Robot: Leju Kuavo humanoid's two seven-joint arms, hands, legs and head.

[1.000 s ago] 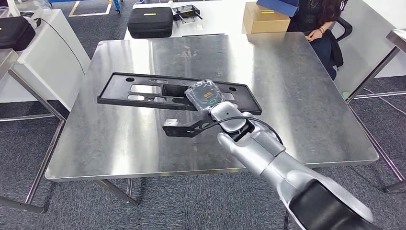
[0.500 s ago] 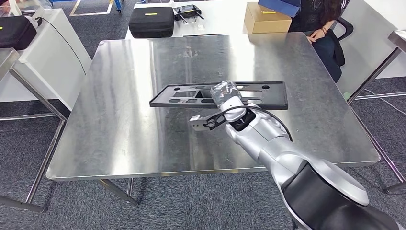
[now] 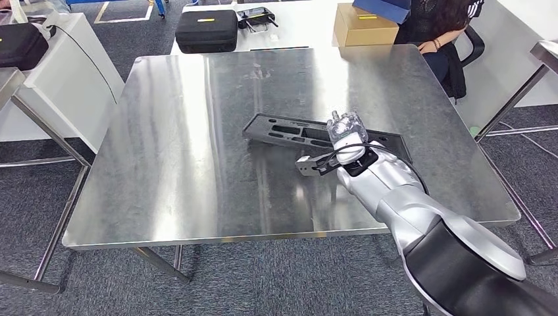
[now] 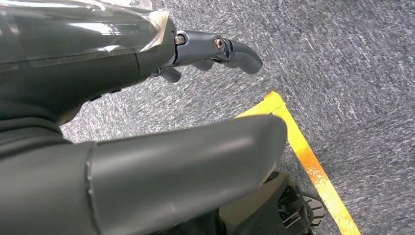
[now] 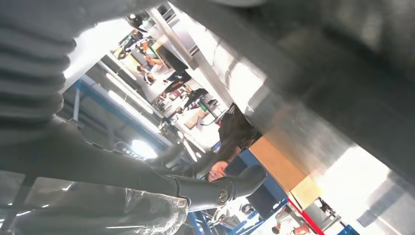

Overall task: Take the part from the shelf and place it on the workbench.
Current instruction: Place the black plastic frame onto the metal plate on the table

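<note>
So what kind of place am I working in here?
Likely a workshop or lab: a bare steel workbench, black equipment cases on white tables behind, grey carpet with yellow floor tape.

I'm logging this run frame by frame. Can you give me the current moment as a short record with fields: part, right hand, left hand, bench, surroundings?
part: long black plate with cut-outs, over the middle-right of the bench, tilted; whether it touches the steel cannot be told
right hand: right hand grips the plate near its right end
left hand: left hand hangs over grey carpet, holding nothing, fingers loosely curled
bench: bare steel workbench
surroundings: black case and cardboard box on the white table behind; seated person at far right
</note>
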